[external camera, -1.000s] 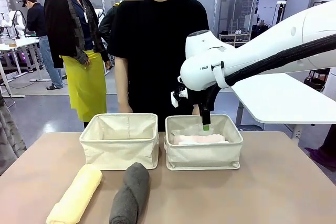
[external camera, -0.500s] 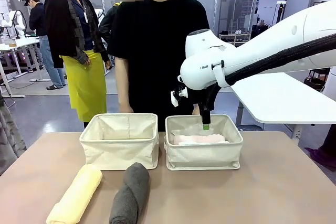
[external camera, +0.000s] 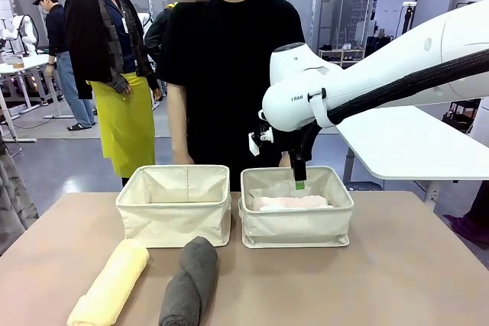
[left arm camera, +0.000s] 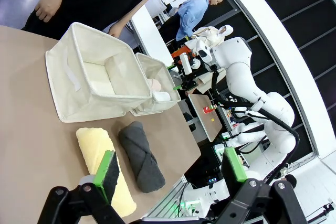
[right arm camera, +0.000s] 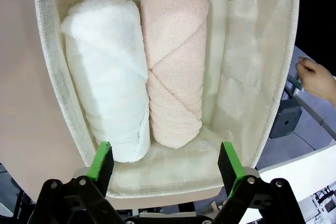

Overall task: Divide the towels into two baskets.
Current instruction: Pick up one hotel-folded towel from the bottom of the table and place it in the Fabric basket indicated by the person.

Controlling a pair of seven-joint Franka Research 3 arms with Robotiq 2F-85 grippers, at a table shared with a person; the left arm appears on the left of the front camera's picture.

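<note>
Inside rt basket (external camera: pixel 294 230): white towel (right arm camera: pixel 107 77) & pink towel (right arm camera: pixel 173 66) side by side, touching

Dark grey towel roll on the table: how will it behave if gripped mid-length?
The dark grey towel roll looks like soft terry, so it would probably squash in the grip and sag at both ends. Its diagonal outer fold looks loose and may unwind. Lying on its side on the table, it could roll if nudged.

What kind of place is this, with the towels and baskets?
Probably a robotics lab or test hall: a white robot arm hangs over a basket on the table, another white workbench stands on the grey floor behind, and people stand around.
</note>
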